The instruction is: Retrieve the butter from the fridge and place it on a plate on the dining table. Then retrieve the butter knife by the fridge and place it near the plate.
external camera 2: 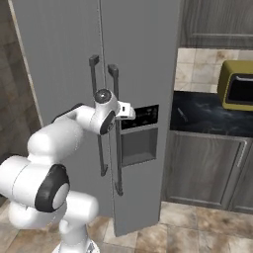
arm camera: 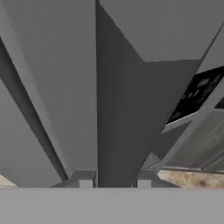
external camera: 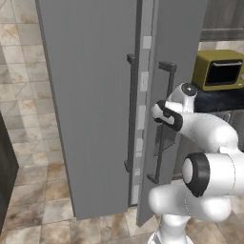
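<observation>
The fridge (external camera: 95, 95) (external camera 2: 64, 44) is tall and grey, with two doors and dark bar handles. A pale strip shows between the doors in the left base view. My gripper (external camera: 161, 113) (external camera 2: 120, 112) (arm camera: 114, 180) is at mid-height on the right door's handle (external camera: 164, 138) (external camera 2: 116, 163). The dark bar runs between the fingertips (arm camera: 84, 179), and the gripper is shut on it. The black display panel (external camera 2: 141, 116) sits just right of my hand. A thin grey sliver (external camera 2: 182, 114) lies on the counter by the fridge; whether it is the butter knife I cannot tell. Butter, plate and dining table are out of view.
A yellow oven-like appliance (external camera: 219, 70) (external camera 2: 238, 91) stands on the black counter (external camera 2: 207, 118) right of the fridge, above grey wood cabinets (external camera 2: 207, 168). A dark piece of furniture (external camera: 5, 171) stands at the left edge. Beige floor tiles (external camera: 33, 143) lie in front of the fridge.
</observation>
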